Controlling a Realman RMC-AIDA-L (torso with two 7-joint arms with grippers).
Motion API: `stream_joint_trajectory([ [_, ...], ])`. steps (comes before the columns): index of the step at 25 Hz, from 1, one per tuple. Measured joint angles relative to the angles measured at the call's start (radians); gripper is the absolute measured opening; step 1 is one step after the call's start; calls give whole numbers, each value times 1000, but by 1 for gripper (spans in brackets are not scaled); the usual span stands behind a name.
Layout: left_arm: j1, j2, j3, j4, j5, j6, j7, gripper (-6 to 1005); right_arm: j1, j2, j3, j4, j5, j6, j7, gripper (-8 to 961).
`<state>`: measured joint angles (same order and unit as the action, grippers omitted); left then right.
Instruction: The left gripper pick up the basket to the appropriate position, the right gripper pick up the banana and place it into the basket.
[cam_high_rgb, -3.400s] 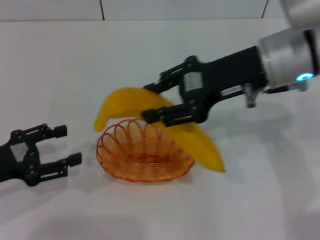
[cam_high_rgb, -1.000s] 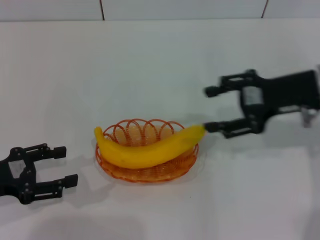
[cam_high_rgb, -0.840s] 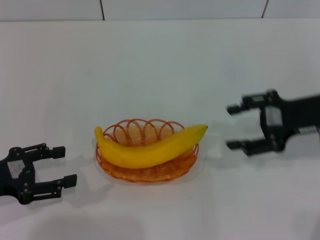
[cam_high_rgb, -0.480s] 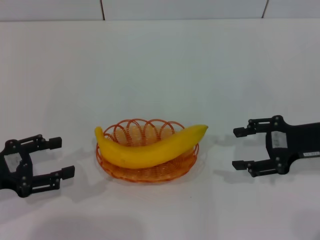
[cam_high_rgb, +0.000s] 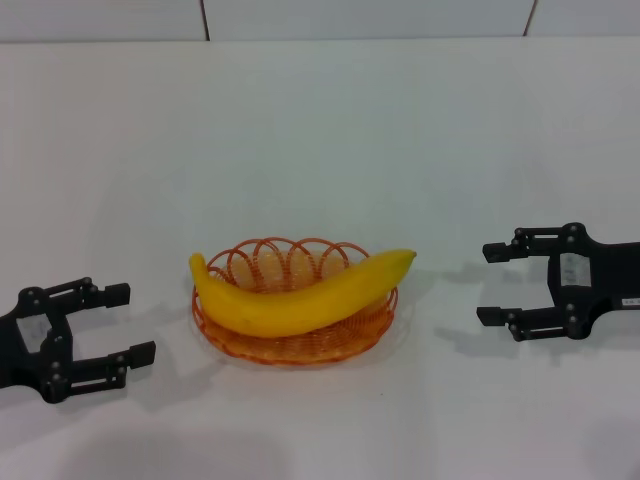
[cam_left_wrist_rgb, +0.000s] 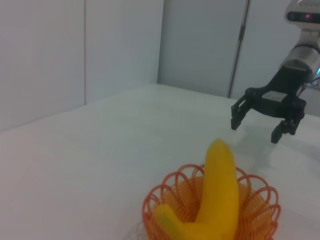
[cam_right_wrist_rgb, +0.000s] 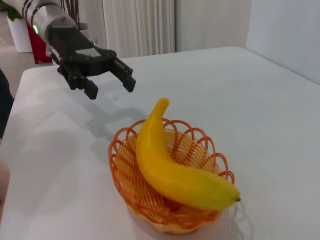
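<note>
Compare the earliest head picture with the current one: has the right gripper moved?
Yes. The right gripper has pulled back to the robot's right, away from the basket. It is now open and empty, apart from the banana lying in the basket.

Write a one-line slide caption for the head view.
Large curved yellow banana lies across the shallow orange wire basket; open left end effector and open right end effector flank it, both empty.

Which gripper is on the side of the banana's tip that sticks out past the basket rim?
The right gripper. The banana's overhanging tip points toward it across the basket; the left gripper faces the other end.
</note>
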<state>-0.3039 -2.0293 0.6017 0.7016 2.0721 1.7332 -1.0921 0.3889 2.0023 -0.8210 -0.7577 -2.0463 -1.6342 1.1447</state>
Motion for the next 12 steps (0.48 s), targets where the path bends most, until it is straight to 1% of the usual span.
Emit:
stream_joint_trajectory([
  [12, -4, 0, -3, -1, 10, -3, -5, 795, 6, -1, 1, 1, 0, -1, 0, 762],
])
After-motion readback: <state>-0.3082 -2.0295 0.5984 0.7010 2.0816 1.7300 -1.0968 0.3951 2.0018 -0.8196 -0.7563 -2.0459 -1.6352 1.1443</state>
